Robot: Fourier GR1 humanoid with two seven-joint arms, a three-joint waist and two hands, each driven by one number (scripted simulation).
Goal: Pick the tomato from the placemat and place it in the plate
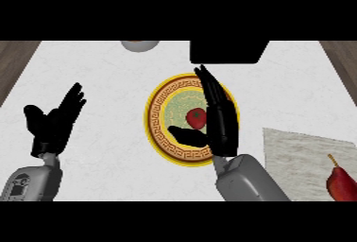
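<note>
Head view: tomato (196,118) on plate (159,124), beside my right hand (223,134).
Right hand: I see it wide, empty.

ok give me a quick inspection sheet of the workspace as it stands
surface: white marbled counter
job's things: tomato lies in the plate; placemat at the right
clutter: red stemmed fruit on the placemat; grey round thing and black block at the far edge
hands: right hand open over the plate, beside the tomato; left hand open, resting at the left
cables: nothing seen
surroundings: wooden floor at both sides
</note>
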